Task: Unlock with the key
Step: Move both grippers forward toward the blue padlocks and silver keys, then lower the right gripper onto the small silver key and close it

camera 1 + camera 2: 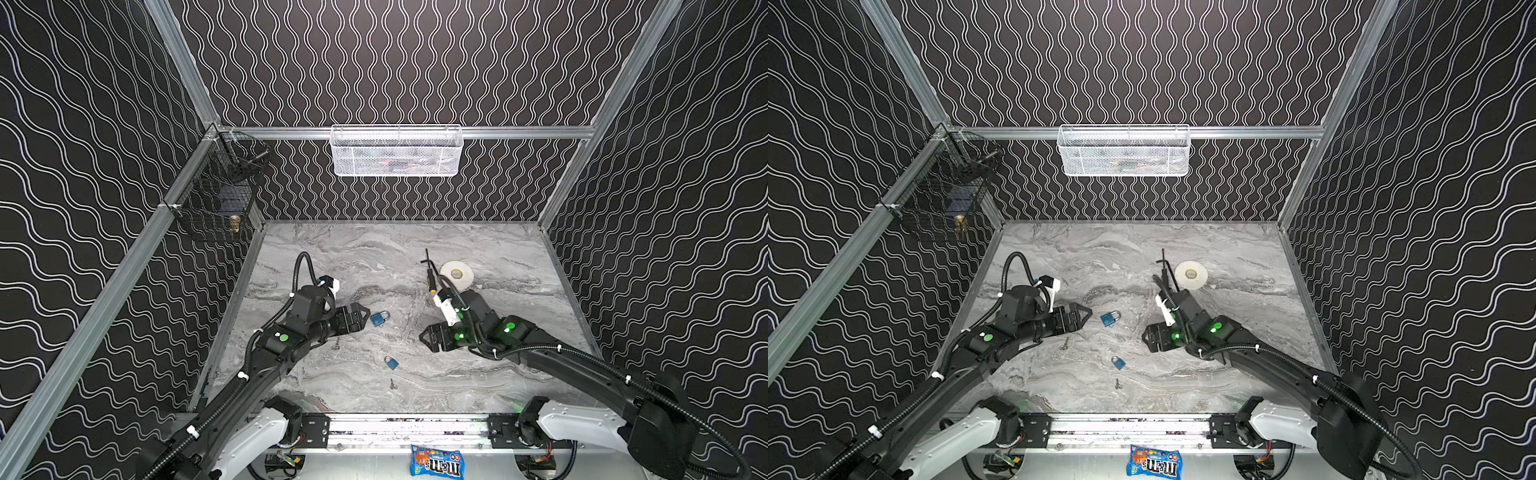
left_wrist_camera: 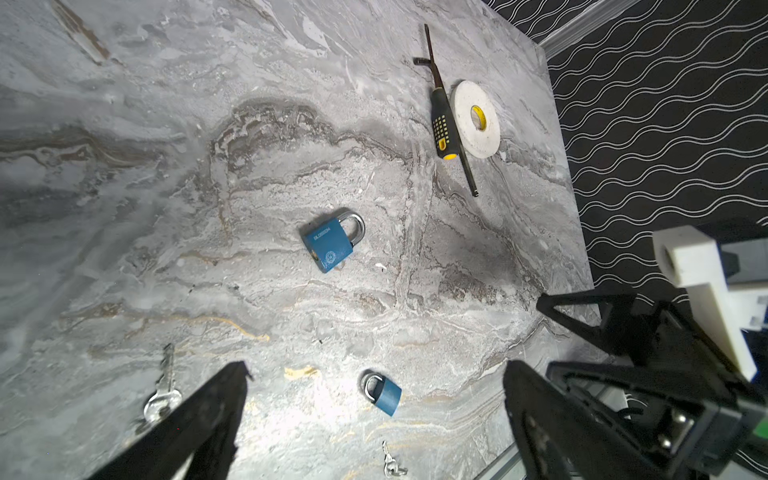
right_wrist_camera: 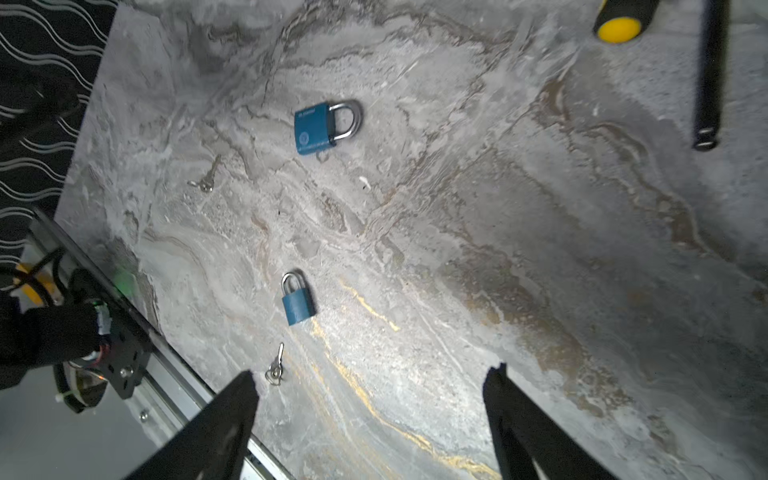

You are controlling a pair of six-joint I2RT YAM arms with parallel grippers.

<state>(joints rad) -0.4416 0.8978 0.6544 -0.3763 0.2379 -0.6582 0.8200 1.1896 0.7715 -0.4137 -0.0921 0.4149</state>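
The left tool [image 1: 366,314] and right tool [image 1: 424,337] hover released, empty, flanking the larger padlock [image 1: 379,318], apparently poised to fetch the key [image 1: 392,383] near the worktop's [image 1: 498,257] front edge.

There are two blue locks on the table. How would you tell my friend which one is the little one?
Find the grey marble table and look near its front edge. The little lock lies there, with a small key between it and the edge. The other blue lock is bigger and lies farther back.
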